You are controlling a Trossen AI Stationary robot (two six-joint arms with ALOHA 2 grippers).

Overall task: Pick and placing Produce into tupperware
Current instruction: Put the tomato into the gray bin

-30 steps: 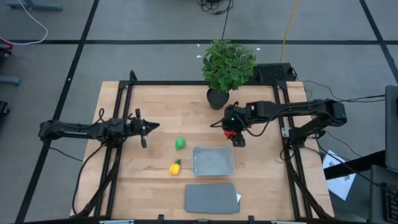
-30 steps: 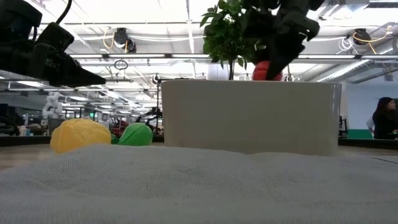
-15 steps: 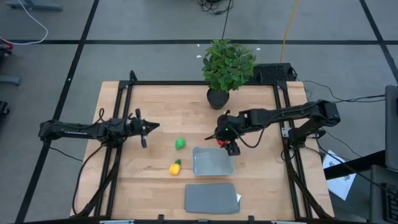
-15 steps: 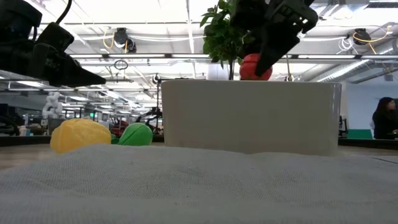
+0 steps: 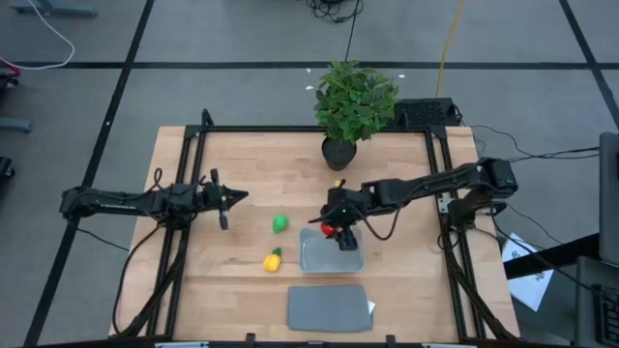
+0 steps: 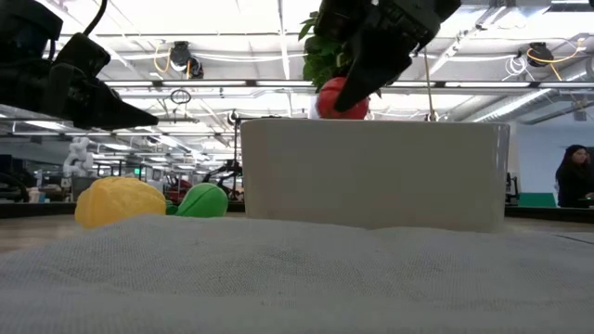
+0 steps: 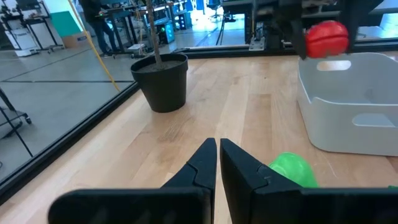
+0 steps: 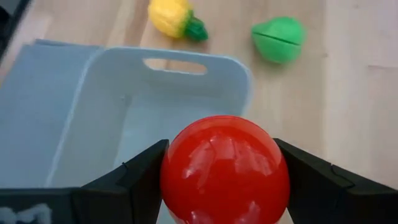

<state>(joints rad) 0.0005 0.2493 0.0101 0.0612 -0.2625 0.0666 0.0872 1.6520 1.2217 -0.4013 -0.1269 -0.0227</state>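
Right claw (image 5: 334, 231) carried one red piece (image 5: 330, 230) over tupperware (image 5: 331, 253), two pieces outside

A glossy round red produce piece (image 8: 225, 169) hangs clamped in the right pincer (image 5: 338, 232) over the far edge of the tupperware (image 5: 332, 253), a shallow opaque grey-blue container with rounded corners and a slot handle in its end wall, sitting upright on the table. The round green piece (image 5: 280, 223) and the yellow piece with a green tip (image 5: 273, 259) lie on the table just beside the container, apart from each other.
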